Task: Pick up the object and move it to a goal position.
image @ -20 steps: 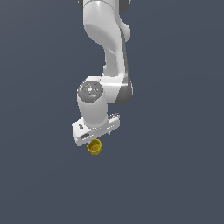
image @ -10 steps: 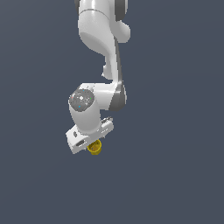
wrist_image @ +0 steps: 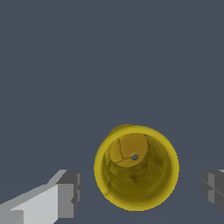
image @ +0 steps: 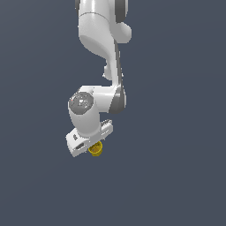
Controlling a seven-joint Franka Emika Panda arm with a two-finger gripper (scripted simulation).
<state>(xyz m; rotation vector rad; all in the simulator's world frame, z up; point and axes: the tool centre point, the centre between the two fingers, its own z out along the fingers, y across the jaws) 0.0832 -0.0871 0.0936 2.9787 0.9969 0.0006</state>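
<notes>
One small yellow cup (wrist_image: pixel 136 167) sits between my fingers (wrist_image: pixel 68 194), its hollow mouth facing my wrist camera. My gripper (image: pixel 91 149) is spread apart, with a clear gap between the cup and each gray pad. In the exterior view the cup (image: pixel 96 149) peeks out just beneath my white hand.

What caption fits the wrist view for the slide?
Open gripper straddling the yellow cup, fingers clear of its rim on both sides.
</notes>
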